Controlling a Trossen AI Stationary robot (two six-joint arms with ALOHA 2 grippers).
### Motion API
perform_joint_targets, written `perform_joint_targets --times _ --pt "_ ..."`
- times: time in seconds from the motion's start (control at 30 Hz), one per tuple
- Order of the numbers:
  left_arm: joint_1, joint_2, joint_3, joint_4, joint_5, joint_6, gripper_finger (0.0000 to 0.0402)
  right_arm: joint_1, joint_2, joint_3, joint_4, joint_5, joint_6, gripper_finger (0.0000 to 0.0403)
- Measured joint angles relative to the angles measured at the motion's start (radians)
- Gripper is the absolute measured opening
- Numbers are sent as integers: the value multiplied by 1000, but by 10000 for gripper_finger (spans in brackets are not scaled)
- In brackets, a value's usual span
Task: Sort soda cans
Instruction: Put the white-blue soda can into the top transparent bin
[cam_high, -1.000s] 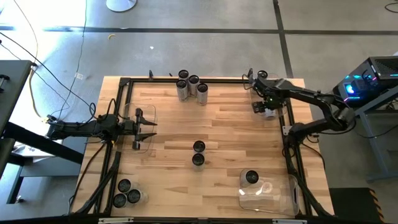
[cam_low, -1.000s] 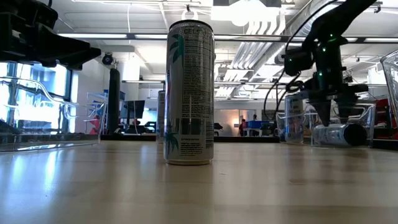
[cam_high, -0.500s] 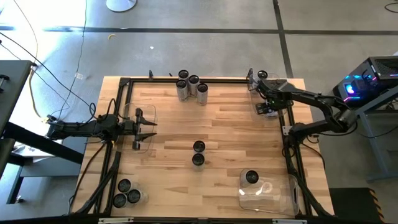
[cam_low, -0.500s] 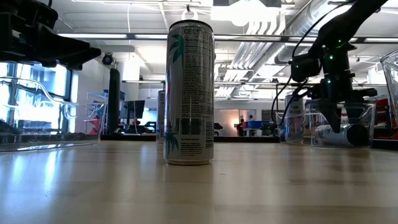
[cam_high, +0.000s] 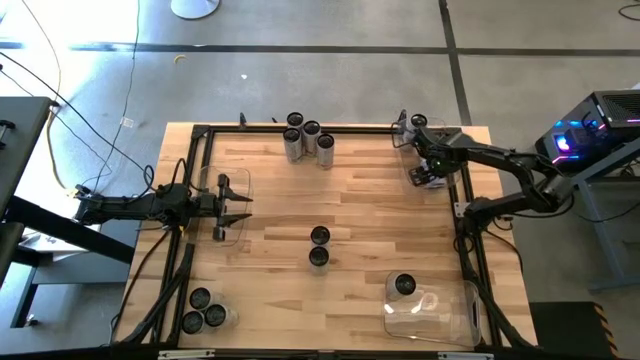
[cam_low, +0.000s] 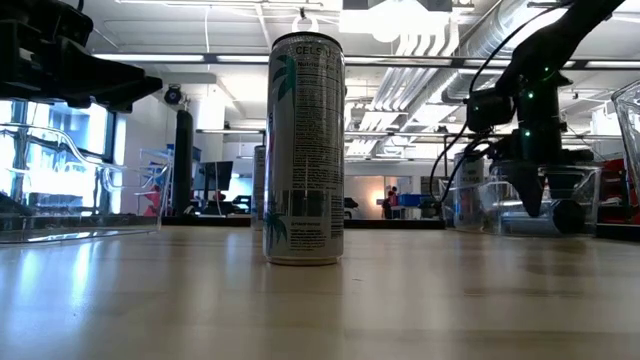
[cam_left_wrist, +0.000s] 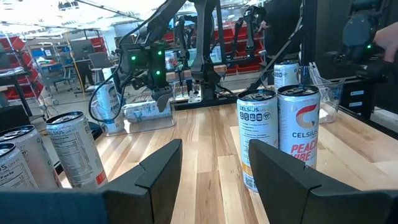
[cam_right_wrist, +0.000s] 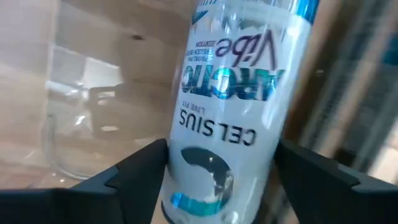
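Observation:
A soda can (cam_right_wrist: 230, 124) printed "Celsius Arctic Vibe" lies on its side in the clear bin (cam_high: 447, 136) at the table's far right. My right gripper (cam_high: 430, 172) points down over it, open, one finger (cam_right_wrist: 140, 171) along each long side. An upright can (cam_high: 421, 121) stands in the same bin. My left gripper (cam_high: 240, 205) waits open and level over the clear bin (cam_high: 240, 180) at the left edge, with nothing between its fingers. Two cans (cam_high: 319, 246) stand mid-table and several (cam_high: 308, 140) at the far edge. My right gripper comes from above, pointing down, with its fingers along the lying can's two long sides (cam_right_wrist: 180, 143). I cannot tell whether the fingers touch the can. The can lies on the bin's floor.
Three cans (cam_high: 205, 310) stand at the near left corner. One can (cam_high: 404, 286) stands in the clear bin (cam_high: 445, 315) at the near right. A dark frame (cam_high: 465, 230) runs round the table's edges. Bare wood lies between the middle cans and the bins.
My right gripper has sunk into the far-right bin onto the lying can and has rolled about its own pointing line; its fingers now stand on either side of the can, which stays on the bin's floor.

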Motion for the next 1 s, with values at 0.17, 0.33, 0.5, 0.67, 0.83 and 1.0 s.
perform_joint_targets --times 0.17,0.33,0.5,0.67,0.83,1.0 --pt "0 0 0 0 0 0 179 3 4 -6 33 -130 -1 320" --pt "0 0 0 1 0 0 179 2 3 -5 46 -100 20 322" --pt "0 0 0 0 0 0 179 2 3 -3 45 -72 24 298" --pt "0 0 0 0 0 0 179 2 2 23 5 -62 9 227" --pt "0 0 0 0 0 0 179 2 2 121 -114 -57 1 226" --pt "0 0 0 0 0 0 179 2 0 249 -298 -69 1 226"
